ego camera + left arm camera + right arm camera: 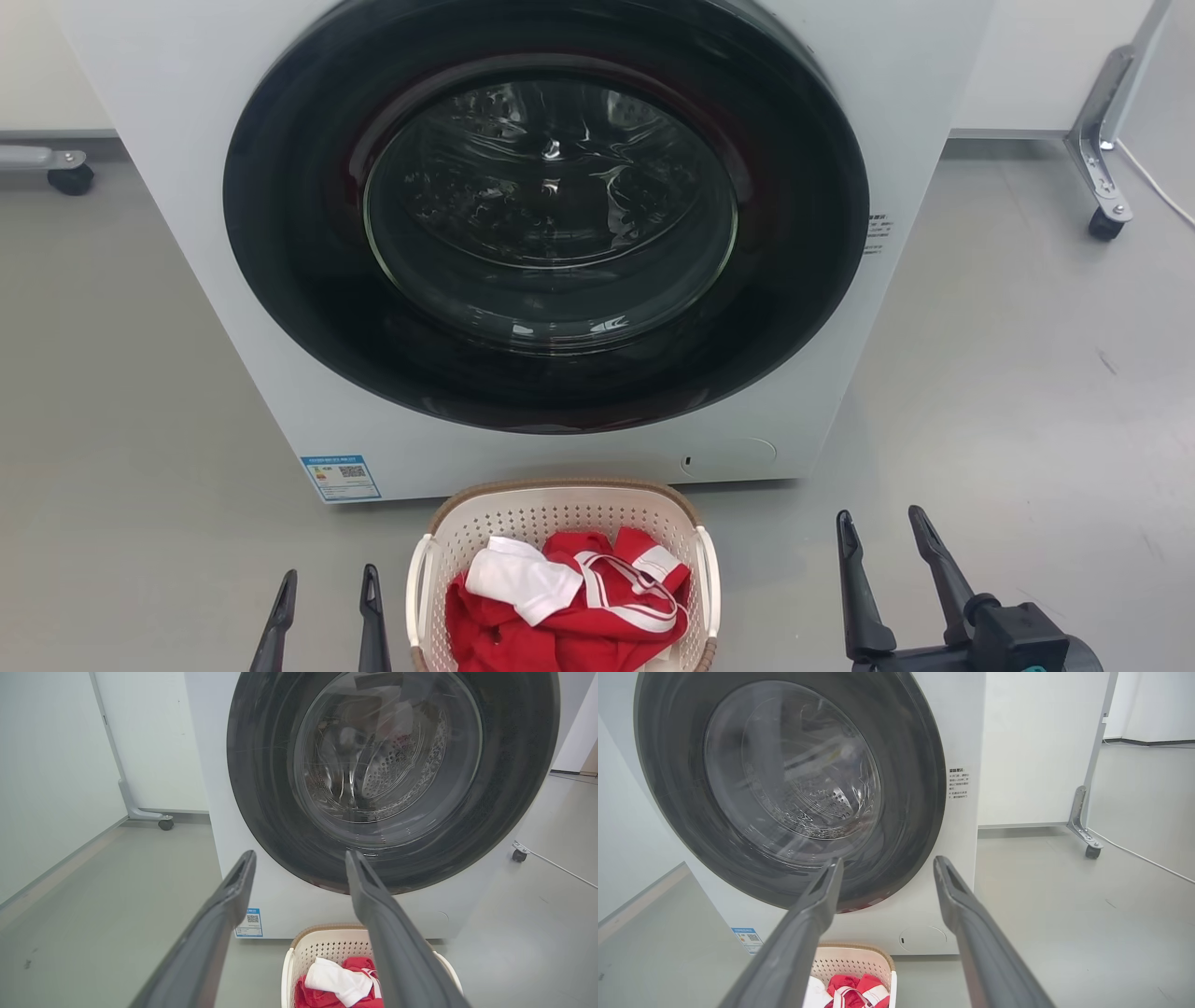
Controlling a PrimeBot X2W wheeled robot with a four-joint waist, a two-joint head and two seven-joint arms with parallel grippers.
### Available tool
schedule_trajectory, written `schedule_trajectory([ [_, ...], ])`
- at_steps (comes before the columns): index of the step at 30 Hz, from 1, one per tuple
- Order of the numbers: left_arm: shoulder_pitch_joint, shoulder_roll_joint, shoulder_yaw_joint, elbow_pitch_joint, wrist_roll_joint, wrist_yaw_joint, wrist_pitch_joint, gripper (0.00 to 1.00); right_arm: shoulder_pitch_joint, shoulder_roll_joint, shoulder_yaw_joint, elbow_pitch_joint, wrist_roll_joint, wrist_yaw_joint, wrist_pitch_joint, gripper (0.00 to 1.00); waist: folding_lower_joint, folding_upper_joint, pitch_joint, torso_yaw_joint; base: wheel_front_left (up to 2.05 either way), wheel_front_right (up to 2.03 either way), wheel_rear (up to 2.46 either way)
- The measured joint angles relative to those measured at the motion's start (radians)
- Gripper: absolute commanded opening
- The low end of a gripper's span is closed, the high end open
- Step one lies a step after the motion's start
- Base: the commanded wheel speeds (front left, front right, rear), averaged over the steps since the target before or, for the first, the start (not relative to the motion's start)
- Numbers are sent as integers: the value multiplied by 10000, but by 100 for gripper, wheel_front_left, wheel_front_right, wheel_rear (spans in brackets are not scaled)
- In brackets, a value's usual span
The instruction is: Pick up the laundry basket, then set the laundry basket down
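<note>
- Grey floor (1027, 373) spread smooth across the room, with pale walls behind.
- A white washing machine (187, 280) stood on it, its round dark door (551, 215) shut; the steel drum showed through the glass.
- A small blue-edged sticker (341, 478) sat at the machine's lower left corner in the head view.
- The laundry basket (560, 495) rested on the floor just in front of the machine, below the door, with its brown rim uppermost and its white handles at either side.
- Inside it lay a red garment (560, 639) with white stripes, and a white cloth (523, 579) on top of that.
- The left tool (329, 571) stood just beside the basket's left handle, apart from it, with its two dark fingers spread and nothing between them.
- The right tool (879, 512) was set farther off on the basket's right, well clear of the handle, its fingers likewise parted and empty.
- Both wrist views looked along the parted fingers towards the machine door, with the basket low between or beside them.
- A metal wheeled frame (1106, 140) stood at the far right, with a pale cable (1158, 187) running past it.
</note>
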Motion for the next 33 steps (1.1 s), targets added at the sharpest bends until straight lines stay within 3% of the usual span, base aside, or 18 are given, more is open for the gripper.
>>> schedule_trajectory([
  [29,6,-38,-17,-389,267,0,0,100,166,125,-311,-454,-529,0,0,100,0,0,31,78,0,0,0],
  [30,8,-38,-12,-403,284,0,0,0,166,128,-313,-462,-531,0,0,0,0,0,32,79,0,0,0],
  [33,38,-38,-61,-63,244,-10,15,0,214,132,-290,-125,-525,0,31,0,0,0,32,80,0,0,0],
])
